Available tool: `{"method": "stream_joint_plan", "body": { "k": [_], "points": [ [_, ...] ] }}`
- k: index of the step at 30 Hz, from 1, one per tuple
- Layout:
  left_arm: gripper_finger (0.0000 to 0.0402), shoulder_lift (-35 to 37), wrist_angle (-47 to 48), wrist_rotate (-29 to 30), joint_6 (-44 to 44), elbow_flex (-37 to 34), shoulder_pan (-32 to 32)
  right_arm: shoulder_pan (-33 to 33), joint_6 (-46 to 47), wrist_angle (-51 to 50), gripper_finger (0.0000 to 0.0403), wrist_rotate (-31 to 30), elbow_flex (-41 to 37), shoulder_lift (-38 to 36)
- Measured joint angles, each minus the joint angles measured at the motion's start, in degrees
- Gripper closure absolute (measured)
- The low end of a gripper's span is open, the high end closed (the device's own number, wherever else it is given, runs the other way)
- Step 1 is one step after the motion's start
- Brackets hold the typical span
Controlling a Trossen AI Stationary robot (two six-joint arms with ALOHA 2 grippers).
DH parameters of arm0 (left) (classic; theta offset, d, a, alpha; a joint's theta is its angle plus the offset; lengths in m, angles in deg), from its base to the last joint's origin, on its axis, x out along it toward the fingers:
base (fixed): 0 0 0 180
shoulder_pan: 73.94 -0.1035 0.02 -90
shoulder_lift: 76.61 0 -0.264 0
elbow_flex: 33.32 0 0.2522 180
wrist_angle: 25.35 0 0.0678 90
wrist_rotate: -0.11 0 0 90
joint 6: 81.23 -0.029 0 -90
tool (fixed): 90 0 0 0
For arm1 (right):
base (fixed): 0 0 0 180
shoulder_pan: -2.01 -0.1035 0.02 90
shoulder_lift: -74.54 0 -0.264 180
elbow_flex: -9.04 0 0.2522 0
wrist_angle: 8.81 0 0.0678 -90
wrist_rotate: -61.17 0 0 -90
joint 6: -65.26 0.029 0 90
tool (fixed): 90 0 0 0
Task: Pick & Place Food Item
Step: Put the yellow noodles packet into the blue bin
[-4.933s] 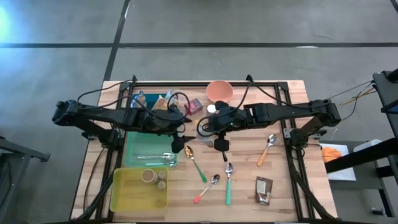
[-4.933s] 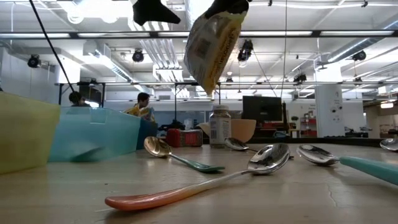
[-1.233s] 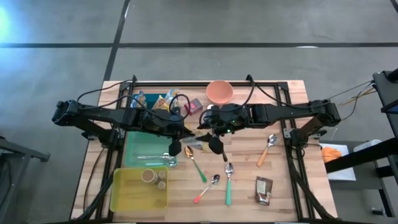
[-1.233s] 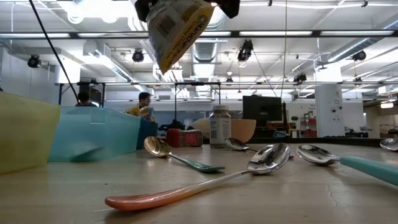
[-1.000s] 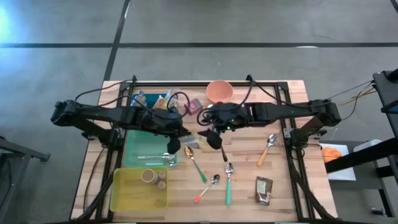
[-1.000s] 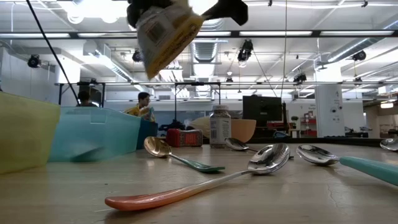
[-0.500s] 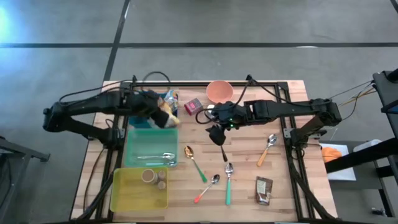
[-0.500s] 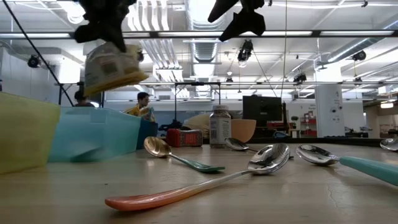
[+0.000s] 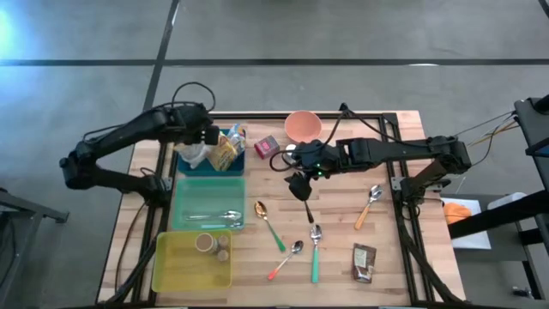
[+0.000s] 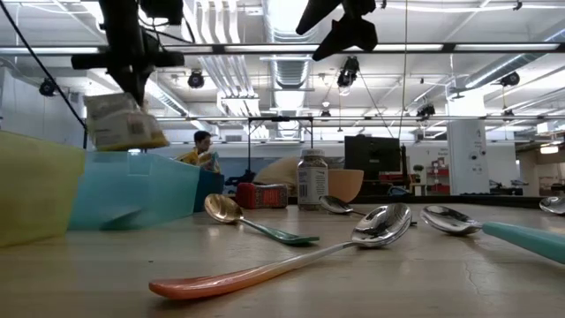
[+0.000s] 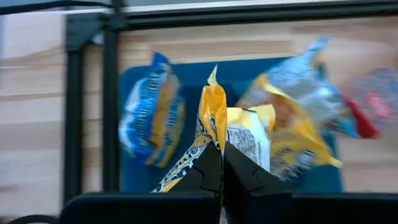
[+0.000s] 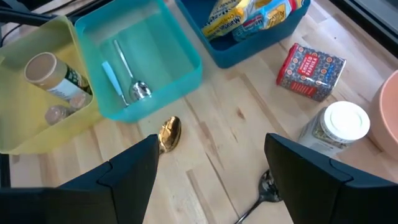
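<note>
Over the dark-blue bin (image 11: 186, 81), the wrist and low views show the left tool (image 11: 222, 163) clamped on the snack packet (image 11: 239, 134).

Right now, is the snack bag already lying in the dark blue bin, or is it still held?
Held: the left gripper is shut on the snack bag, which hangs above the dark blue bin.

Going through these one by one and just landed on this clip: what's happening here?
The left gripper is shut on a yellow and white snack packet, holding it in the air above the dark blue bin at the table's far left, where other snack bags already lie. The right gripper hangs open and empty over the middle of the wooden table, near a white-lidded jar and a small red box. Several spoons lie loose on the table; the packet is not yet released.
</note>
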Motion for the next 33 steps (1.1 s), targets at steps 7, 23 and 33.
{"method": "stream_joint_plan", "body": {
  "k": [7, 23, 33],
  "points": [
    [0.0401, -5.86, 2.08, 3.15, 1.05, 0.0, -1.07, -0.04, 0.02, -1.47, 0.0113, 0.02, -0.2, 0.0],
    [0.0401, -17.01, -0.43, 5.24, -0.34, 0.0, -3.23, -0.3, 0.02, -4.16, 0.0113, 0.44, -0.23, 0.0],
    [0.0401, -20.97, -0.83, 3.9, -1.1, -0.02, -3.41, -0.83, 0.39, -6.71, 0.0113, 0.48, -0.96, 0.0]
  ]
}}
